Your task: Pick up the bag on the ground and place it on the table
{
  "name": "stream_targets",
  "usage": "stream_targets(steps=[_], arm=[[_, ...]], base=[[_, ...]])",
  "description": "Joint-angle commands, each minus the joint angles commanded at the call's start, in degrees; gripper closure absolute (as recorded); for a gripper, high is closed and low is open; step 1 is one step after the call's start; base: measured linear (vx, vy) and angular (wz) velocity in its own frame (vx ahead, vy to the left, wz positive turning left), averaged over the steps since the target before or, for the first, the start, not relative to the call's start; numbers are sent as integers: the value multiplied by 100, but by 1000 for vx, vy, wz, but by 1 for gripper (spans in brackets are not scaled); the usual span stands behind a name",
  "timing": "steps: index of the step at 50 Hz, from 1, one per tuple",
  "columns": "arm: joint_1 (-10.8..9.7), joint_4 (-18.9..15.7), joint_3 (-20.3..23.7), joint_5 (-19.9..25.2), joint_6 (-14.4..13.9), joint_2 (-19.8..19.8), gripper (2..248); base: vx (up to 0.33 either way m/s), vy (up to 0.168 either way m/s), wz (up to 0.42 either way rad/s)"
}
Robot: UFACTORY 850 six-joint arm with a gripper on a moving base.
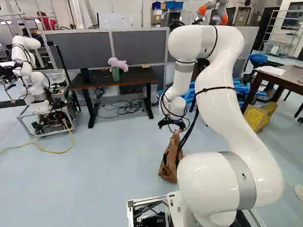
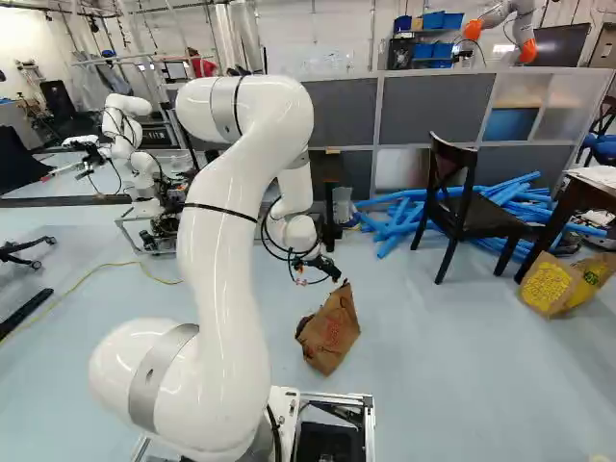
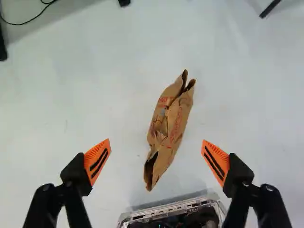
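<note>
Chair [image 2: 486, 222], black, one: stands before blue tubes [image 2: 397, 227], a heap, on the floor. Box [image 2: 551, 285], yellow-marked. Plush [image 1: 118, 63], pink, behind a green cylinder [image 1: 115, 74]. Cable [image 1: 32, 143], yellow: lies on the floor. Partition [image 2: 419, 111], grey.

The bag [image 3: 176, 124] looks like creased, matt paper — the arm [image 1: 226, 114], smooth and glossy.

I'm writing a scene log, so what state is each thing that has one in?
Pincer: open, fingers apart above the bag.
Brown paper bag: creased, on the floor, ungripped.
Arm: bent, reaching down.
Chair: upright, unoccupied.
Blue tubes: heaped on the floor.
Dark table: standing, bearing a pink plush toy and a green object.
</note>
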Motion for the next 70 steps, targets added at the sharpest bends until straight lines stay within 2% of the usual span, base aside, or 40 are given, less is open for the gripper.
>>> stream_targets(steps=[30, 40, 70], arm=[[0, 274, -432, -597, 1725, -664, 3], [0, 343, -588, -785, 1835, -891, 3], [-105, 362, -1293, -1225, 1848, -1636, 3]], base=[[0, 0, 0], [0, 0, 0], [0, 0, 0]])
